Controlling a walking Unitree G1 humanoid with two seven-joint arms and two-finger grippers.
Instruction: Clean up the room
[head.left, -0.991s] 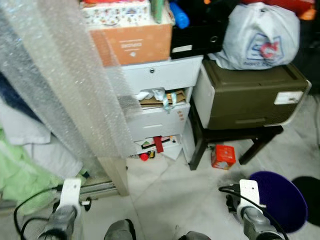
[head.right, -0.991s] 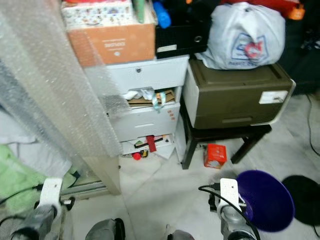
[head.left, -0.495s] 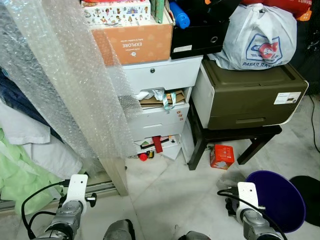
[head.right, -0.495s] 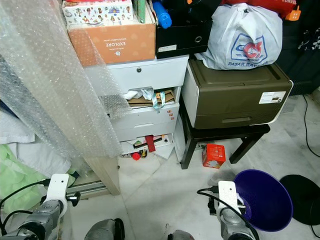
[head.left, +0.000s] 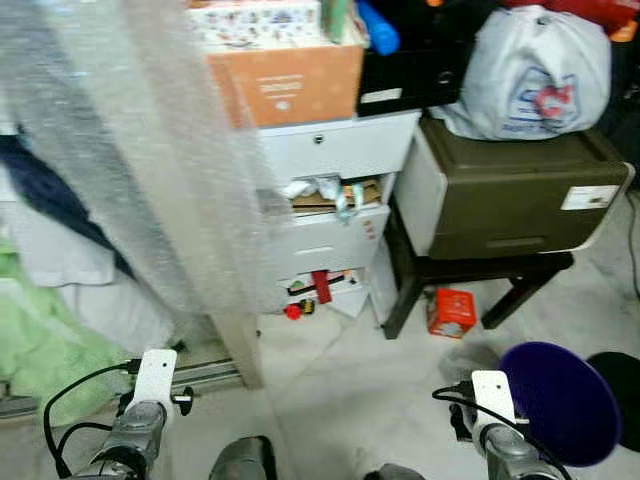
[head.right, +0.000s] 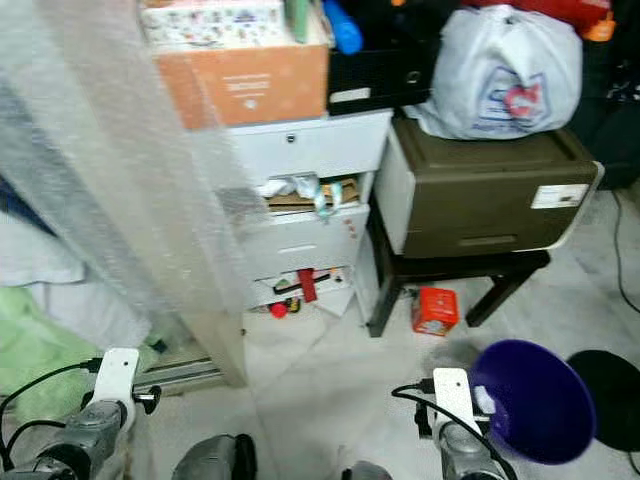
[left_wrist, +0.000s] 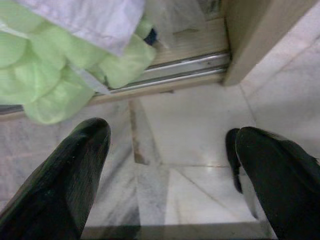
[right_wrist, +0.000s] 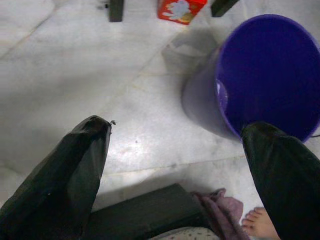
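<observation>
A big sheet of clear bubble wrap (head.left: 130, 150) is hanging to the left of the white drawer unit (head.left: 335, 215), its pimpled film blurring whatever is lying behind it. To the right of the drawer unit, a boxy dark olive case (head.left: 515, 195) with smooth plastic walls is sitting on a low dark stool (head.left: 470, 275), and a soft, bulging white plastic bag (head.left: 530, 70) is resting on top of the case. On top of the drawer unit an orange cardboard box (head.left: 295, 80) is standing. Crumpled green cloth (left_wrist: 60, 70) is lying in the open wardrobe well left of the drawer unit, beside a metal track. A round, smooth purple bucket (right_wrist: 270, 75) is standing on the pale marble floor (right_wrist: 100, 85) right of the drawer unit, and a small red carton (head.left: 450, 312) is lying under the stool, near the drawer unit's foot. The left gripper (left_wrist: 170, 170) is hovering over bare floor with its black fingers spread wide, grasping nothing. The right gripper (right_wrist: 185, 175) is likewise spread wide and holding nothing, one finger near the bucket's wall.
</observation>
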